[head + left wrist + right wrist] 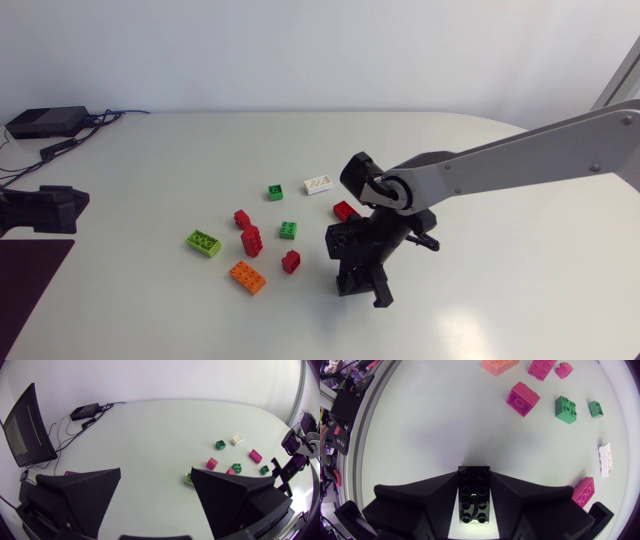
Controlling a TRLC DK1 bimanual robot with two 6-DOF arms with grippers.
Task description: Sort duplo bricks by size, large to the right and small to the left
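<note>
Now | right pincer: clamps black brick | left pincer: spread wide

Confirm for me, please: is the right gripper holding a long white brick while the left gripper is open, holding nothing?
Not quite. The long brick held by the right gripper is black, not white, as the right wrist view shows; the white brick lies loose on the table. The left gripper is indeed open, holding nothing.
</note>
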